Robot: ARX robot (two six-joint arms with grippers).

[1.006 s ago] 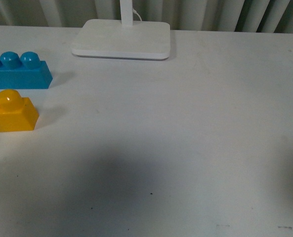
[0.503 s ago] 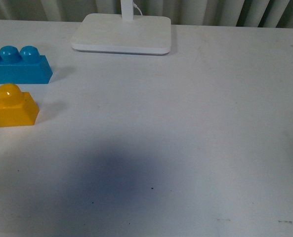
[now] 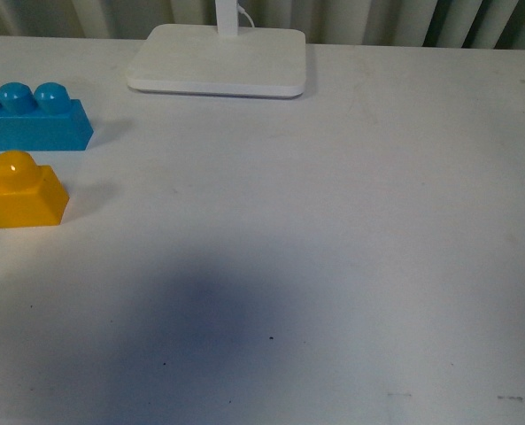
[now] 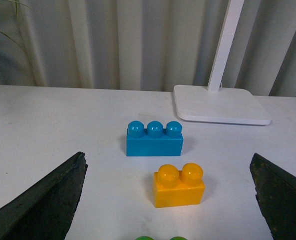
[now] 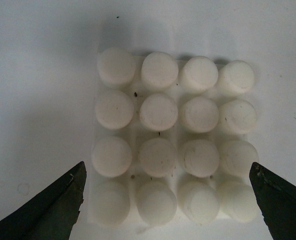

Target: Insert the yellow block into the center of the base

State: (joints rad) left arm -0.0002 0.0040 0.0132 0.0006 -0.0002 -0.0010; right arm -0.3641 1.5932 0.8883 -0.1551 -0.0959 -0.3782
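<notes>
On the white tabletop (image 3: 351,221), at its left side in the front view, the chunky yellow-orange plastic block with two rounded studs (image 4: 179,186) stood upright and free. The blue three-stud plastic brick (image 4: 154,139) sat near behind it, and a flat white lamp foot (image 4: 220,104) lay farther back. My left tool (image 4: 166,159) hung wide and empty, its fingers (image 4: 48,200) well outside both bricks. My right tool (image 5: 167,167) was likewise wide and empty above the square white studded plastic base (image 5: 172,137), which I could not find in the front view. I judged four hazards. A closing finger might catch the blue brick and skew the grasp. The smooth plastic might twist in the tool. The base, if unfastened, might slide under pressing. Landing one stud row off would miss the centre.
</notes>
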